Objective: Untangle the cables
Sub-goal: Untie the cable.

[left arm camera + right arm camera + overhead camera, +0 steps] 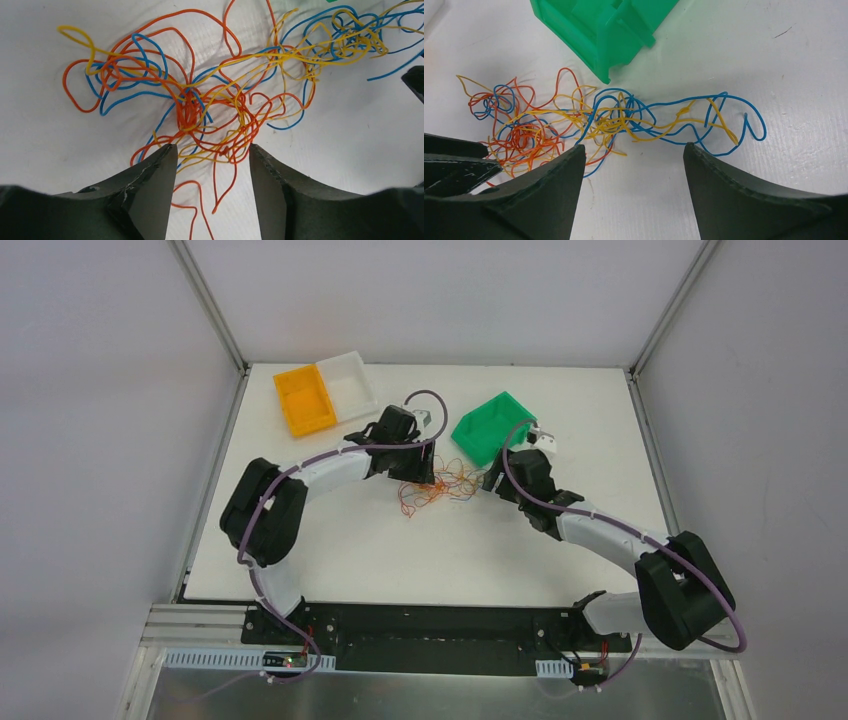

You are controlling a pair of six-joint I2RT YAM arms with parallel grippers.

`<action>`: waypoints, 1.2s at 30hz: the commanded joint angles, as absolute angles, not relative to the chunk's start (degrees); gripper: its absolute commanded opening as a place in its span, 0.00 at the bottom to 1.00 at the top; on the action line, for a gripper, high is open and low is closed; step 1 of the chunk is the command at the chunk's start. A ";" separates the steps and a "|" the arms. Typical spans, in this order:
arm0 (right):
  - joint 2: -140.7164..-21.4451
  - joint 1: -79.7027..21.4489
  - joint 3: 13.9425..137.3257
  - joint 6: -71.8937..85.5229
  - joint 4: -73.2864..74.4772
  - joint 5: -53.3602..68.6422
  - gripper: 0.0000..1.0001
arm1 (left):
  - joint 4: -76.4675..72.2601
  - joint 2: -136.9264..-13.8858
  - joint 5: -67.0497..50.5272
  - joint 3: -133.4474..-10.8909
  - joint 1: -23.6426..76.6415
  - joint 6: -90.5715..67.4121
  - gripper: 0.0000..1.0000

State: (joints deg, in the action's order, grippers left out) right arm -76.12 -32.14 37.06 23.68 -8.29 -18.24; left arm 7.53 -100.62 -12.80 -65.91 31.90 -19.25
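The cables (437,487) lie as one loose tangle of thin orange, blue and yellow wires on the white table, between my two grippers. In the left wrist view the dense orange knot (192,112) sits just ahead of my left gripper (212,152), which is open with loose orange strands lying between its fingers on the table. In the right wrist view the blue and yellow part (664,120) stretches rightwards ahead of my right gripper (633,150), which is open and empty. The orange clump (521,137) lies to its left.
A green bin (492,426) lies tipped just behind the tangle, also in the right wrist view (604,25). An orange bin (304,399) and a white bin (347,386) stand at the back left. The left gripper's finger shows at the right wrist view's left edge (449,167).
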 commanded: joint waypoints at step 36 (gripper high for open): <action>-90.15 -38.84 47.97 18.95 -9.61 -1.23 0.78 | -0.43 -77.96 -12.19 -39.82 32.23 -13.60 0.00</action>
State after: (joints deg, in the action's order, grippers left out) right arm -86.78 -38.13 43.18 17.63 -12.08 -5.04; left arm 1.54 -79.07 -14.79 -39.27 32.58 -12.67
